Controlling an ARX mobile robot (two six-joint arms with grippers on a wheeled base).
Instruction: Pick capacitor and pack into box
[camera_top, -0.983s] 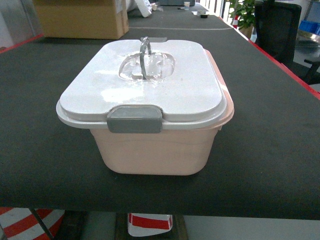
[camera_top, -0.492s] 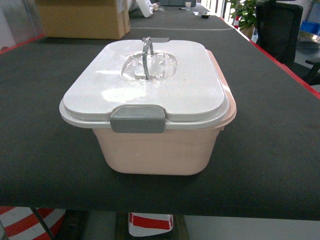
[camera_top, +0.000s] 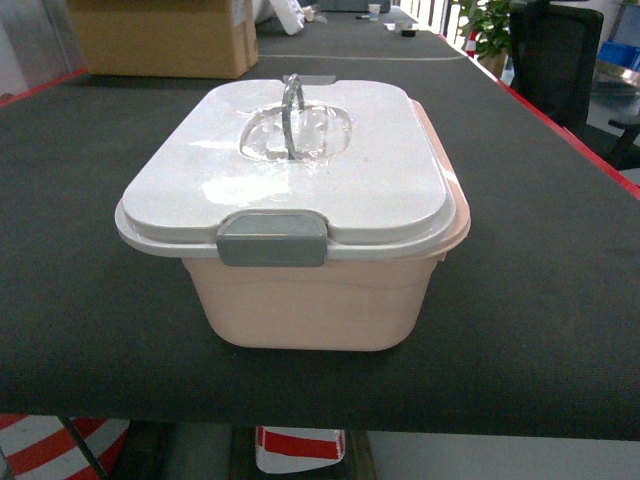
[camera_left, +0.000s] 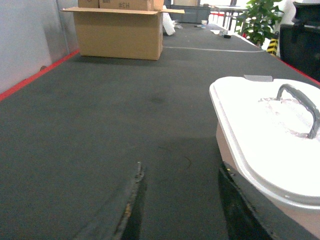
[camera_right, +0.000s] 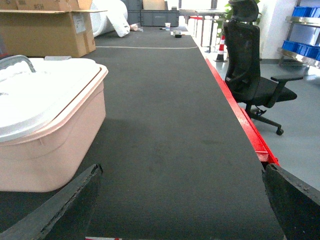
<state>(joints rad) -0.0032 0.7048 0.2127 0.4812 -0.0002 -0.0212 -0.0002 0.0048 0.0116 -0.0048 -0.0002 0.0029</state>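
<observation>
Dark grey felt-like matting covers the long table (camera_top: 560, 300), edged in red, with a cardboard carton (camera_top: 165, 35) at the far end and an office chair (camera_right: 250, 65) off to the right. On this mat, near the front edge and roughly central in the head view, sits the box (camera_top: 310, 300), its white lid (camera_top: 290, 170) closed, grey latch (camera_top: 272, 238) down at the front and clear handle (camera_top: 292, 115) standing upright.

The left gripper (camera_left: 182, 210) is moving low just left of the box with its 2 fingers still apart but closing and nothing between them; the right gripper (camera_right: 180, 210) sits to the box's right, fingers likewise wide and empty.

No capacitor shows in any view, so the main risk is a search that finds nothing to grasp. With the lid latched, any attempt to pack would be blocked, and 1 careless pull on the latch could drag the light tub toward the table edge.
</observation>
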